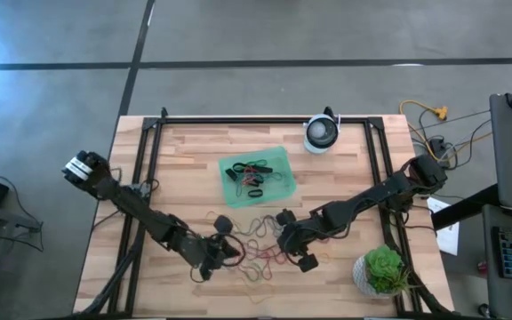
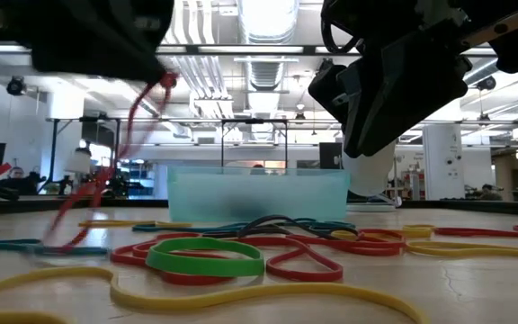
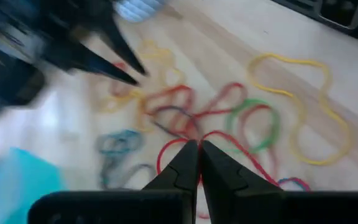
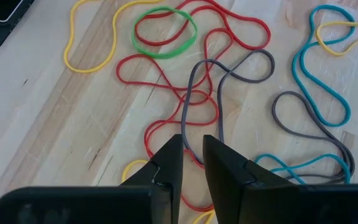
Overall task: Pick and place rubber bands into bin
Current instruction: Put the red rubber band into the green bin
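Note:
Many rubber bands (image 1: pixel 256 244) in red, yellow, green, teal and grey lie loose on the wooden table, near of the green bin (image 1: pixel 225 167), which holds several bands. My left gripper (image 1: pixel 229 252) is shut on a red band (image 2: pixel 124 135) above the pile. My right gripper (image 1: pixel 283 240) hovers above the pile's right part, clear of the table in the low view (image 2: pixel 360 148). Its fingers (image 4: pixel 192 144) stand a narrow gap apart and hold nothing, over a grey band (image 4: pixel 229 71) and red bands. My left gripper pinches the red band between its two shut fingertips; the band comes out on both sides of them (image 3: pixel 219 137). The fingers come from above, slanting down. The band hangs stretched below the gripper, and its lower end (image 2: pixel 61 238) still lies on the table.
A round white device (image 1: pixel 321 133) stands at the table's far edge, and a green plant (image 1: pixel 383 269) at the near right corner. A green band (image 2: pixel 205 256) and a long yellow band (image 2: pixel 241 297) lie nearest the table's near edge. The bin (image 2: pixel 259 193) stands behind the pile.

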Tool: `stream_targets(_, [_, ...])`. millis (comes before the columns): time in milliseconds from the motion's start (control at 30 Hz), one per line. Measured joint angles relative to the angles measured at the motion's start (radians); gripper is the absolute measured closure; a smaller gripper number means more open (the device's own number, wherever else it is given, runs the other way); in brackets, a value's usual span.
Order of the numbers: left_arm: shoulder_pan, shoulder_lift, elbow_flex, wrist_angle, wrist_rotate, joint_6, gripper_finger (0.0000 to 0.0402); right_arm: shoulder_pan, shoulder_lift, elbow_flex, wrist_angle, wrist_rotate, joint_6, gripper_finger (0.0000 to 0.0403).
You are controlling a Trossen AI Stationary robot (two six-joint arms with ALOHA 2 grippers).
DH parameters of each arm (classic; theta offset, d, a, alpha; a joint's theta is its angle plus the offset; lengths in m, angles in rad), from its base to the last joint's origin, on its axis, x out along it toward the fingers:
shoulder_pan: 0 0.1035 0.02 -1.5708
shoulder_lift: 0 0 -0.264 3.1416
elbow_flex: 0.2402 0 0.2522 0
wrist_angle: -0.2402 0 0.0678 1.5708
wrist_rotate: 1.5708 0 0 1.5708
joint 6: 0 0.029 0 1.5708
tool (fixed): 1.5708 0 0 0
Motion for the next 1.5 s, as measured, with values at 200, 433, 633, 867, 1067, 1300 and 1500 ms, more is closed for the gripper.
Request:
stream_targets(200, [0.039, -0.123, -0.001, -0.04, -0.091, 0.089, 0.0402, 0.0, 0.0, 0.0, 0.0, 0.0, 0.001, 0.0346])
stream_targets(433, [0.174, -0.282, -0.025, -0.073, -0.098, 0.164, 0.0402, 0.0, 0.0, 0.0, 0.0, 0.0, -0.002, 0.0346])
stream_targets(633, [0.353, -0.352, -0.037, -0.074, -0.096, 0.199, 0.0402, 0.0, 0.0, -0.002, 0.0, 0.0, -0.003, 0.0346])
stream_targets(867, [0.548, -0.347, -0.037, -0.065, 0.047, 0.198, 0.0402, 0.0, 0.0, -0.004, 0.0, 0.0, -0.003, 0.0346])
stream_targets(1067, [0.637, -0.294, -0.042, -0.064, 0.123, 0.172, 0.0401, 0.0, 0.0, -0.005, 0.0, 0.0, -0.003, 0.0346])
stream_targets(1300, [0.677, -0.196, -0.037, -0.061, 0.156, 0.171, 0.0401, 0.0, 0.0, -0.006, 0.0, 0.0, -0.002, 0.0346])
stream_targets(1500, [0.703, -0.146, -0.024, -0.05, 0.155, 0.117, 0.0401, 0.0, 0.0, -0.011, 0.0, 0.0, -0.002, 0.0346])
